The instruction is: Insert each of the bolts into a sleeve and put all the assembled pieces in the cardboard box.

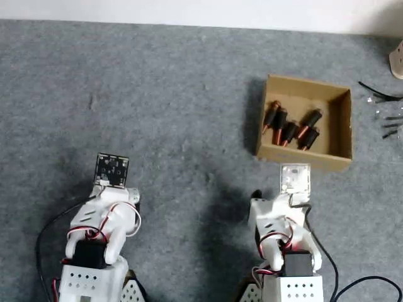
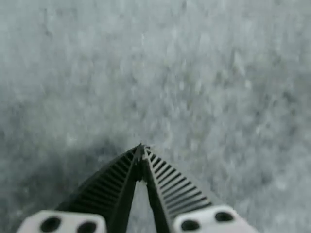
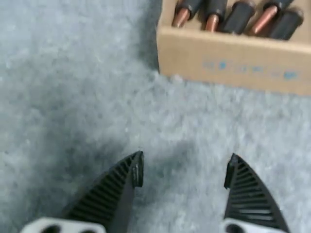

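Right gripper (image 3: 186, 171): jaws wide apart, nothing between them, over grey mat (image 3: 73, 97), just short of cardboard box (image 3: 233, 58) near wall. Left gripper (image 2: 141, 154): jaws closed tip to tip, empty, over mat, well away from box. Five assembled pieces (image 1: 289, 132) lie inside box: black sleeves, copper bolt ends showing, clustered in box half nearer left gripper. Loose black cable bits (image 1: 387, 123) on mat beyond opposite side of box.

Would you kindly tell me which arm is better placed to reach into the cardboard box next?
Right, probably. The right gripper is open and faces the cardboard box close by, with the assembled pieces inside. The left gripper is shut over bare carpet, away from the box.
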Tool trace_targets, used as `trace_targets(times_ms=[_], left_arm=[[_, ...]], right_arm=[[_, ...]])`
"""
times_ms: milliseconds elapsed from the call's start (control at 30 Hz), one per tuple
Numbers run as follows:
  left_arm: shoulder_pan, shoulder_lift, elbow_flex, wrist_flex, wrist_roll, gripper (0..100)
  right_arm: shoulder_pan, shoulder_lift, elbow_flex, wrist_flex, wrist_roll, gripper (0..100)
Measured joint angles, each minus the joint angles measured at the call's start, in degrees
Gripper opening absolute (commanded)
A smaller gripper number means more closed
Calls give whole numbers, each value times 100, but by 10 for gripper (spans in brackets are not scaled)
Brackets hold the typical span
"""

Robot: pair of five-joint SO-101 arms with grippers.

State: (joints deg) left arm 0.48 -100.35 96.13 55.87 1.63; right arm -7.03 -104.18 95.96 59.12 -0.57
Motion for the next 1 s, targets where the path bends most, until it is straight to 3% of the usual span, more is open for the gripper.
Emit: trace_targets(times_ms=[400, 1000], left_arm=[[0, 0, 0, 1407, 0, 7], [0, 0, 0, 1486, 0, 7]], right_arm=[[0, 0, 0, 914, 0, 241], [0, -35, 0, 1204, 0, 241]])
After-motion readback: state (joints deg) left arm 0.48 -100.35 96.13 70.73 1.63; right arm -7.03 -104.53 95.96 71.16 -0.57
